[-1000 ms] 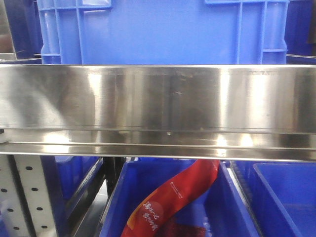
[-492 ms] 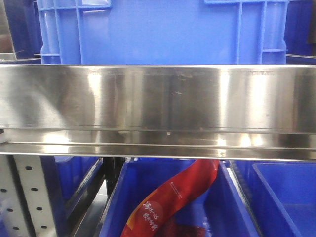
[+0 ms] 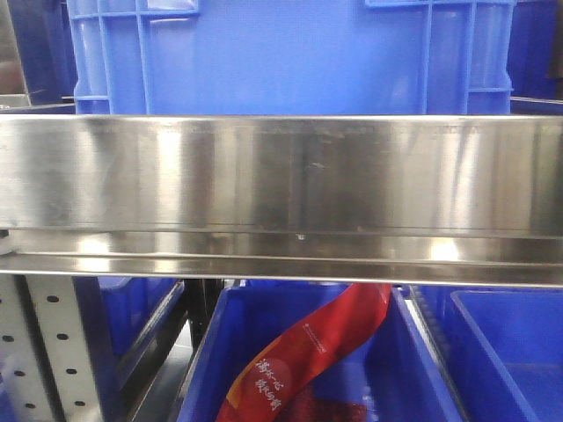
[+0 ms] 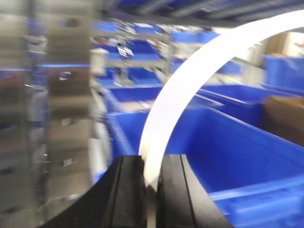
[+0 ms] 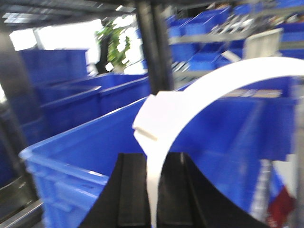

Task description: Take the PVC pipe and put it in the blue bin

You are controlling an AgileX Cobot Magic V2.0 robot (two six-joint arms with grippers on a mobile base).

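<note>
The PVC pipe (image 4: 190, 85) arches white between my two grippers, one end pinched in each. I judge it light, smooth and springy, bent under load; ends are the correct hold. Left gripper (image 4: 151, 190) is closed on one end, right gripper (image 5: 153, 190) on the other. A blue bin (image 5: 95, 156) lies just beyond. Steel shelf rail (image 3: 281, 176) blocks the front view.

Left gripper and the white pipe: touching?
Touching. Left wrist view shows the pipe pinched between the left gripper fingers, no gap.
</note>
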